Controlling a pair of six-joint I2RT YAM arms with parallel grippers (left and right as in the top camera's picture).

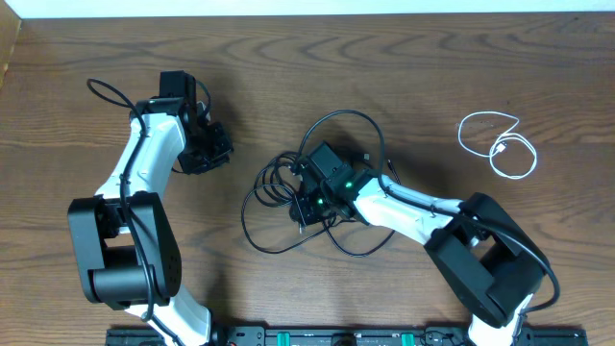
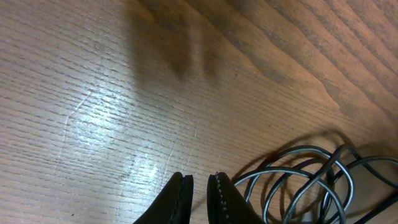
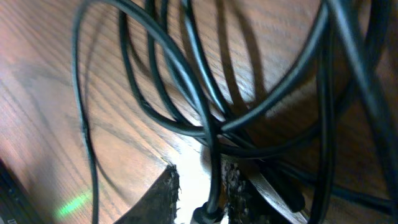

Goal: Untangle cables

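Observation:
A tangle of black cables [image 1: 261, 237] lies mid-table. My right gripper [image 1: 309, 204] is down in the middle of it. In the right wrist view its jaws [image 3: 200, 171] stand partly open around one black cable [image 3: 213, 180]. That cable rests against the right finger, with a bright gap to the left finger, and its plug end [image 3: 202, 215] sits low between them. More black loops [image 3: 186, 68] cross ahead. My left gripper [image 1: 209, 152] is left of the tangle, nearly shut and empty [image 2: 199, 177]. Black loops [image 2: 298, 180] lie to its right. A white cable [image 1: 496, 144] lies coiled apart at the far right.
The wooden table [image 1: 404, 58] ends in a pale edge along the top of the overhead view. A black rail with green marks [image 1: 317, 337] runs along the near edge between the arm bases. The left arm's own cord [image 1: 106, 91] loops out behind it.

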